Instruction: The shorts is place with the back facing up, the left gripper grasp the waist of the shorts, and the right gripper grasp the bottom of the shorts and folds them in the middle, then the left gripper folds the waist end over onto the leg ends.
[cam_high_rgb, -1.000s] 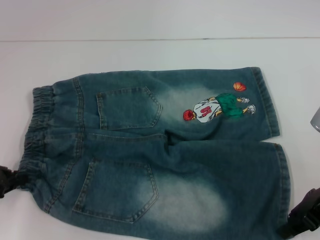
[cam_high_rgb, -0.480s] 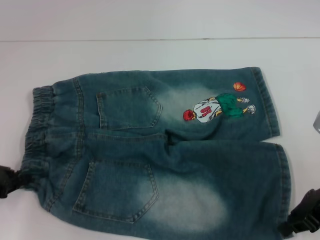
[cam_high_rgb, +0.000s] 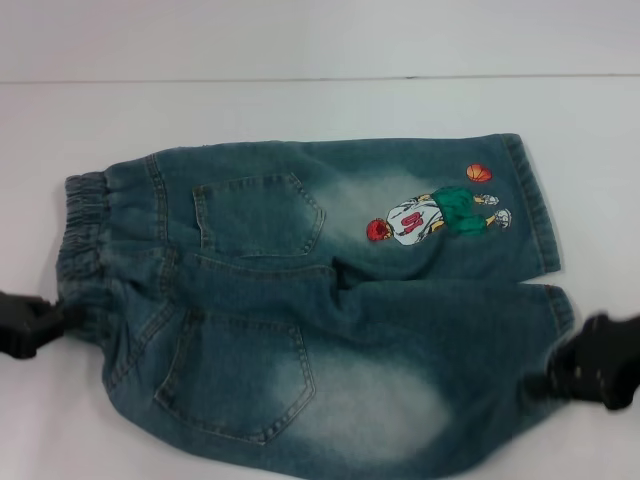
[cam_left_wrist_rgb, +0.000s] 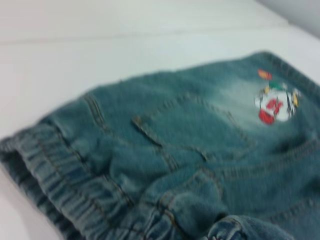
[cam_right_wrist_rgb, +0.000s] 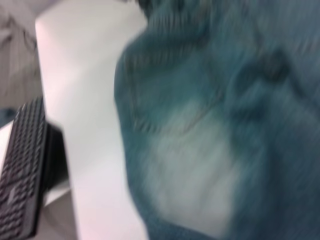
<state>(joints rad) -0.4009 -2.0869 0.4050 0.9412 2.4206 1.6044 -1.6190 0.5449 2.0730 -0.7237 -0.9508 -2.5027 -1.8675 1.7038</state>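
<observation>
White table (cam_high_rgb: 300, 100) under shorts (cam_high_rgb: 330, 330); keyboard (cam_right_wrist_rgb: 22, 170) nearby

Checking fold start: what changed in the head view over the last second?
Both grippers rose away from the near edge, carrying denim. The left gripper dragged the near waist corner up and inward; the right gripper lifted the near leg hem, which now bunches. The shorts look narrower along the near side. Far leg, upper pocket and basketball player stayed put.

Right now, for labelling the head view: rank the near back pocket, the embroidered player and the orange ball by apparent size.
1. Near back pocket, clearly largest.
2. Embroidered player.
3. Orange ball, smallest.
The pocket lies nearer the camera, which exaggerates its lead.
</observation>
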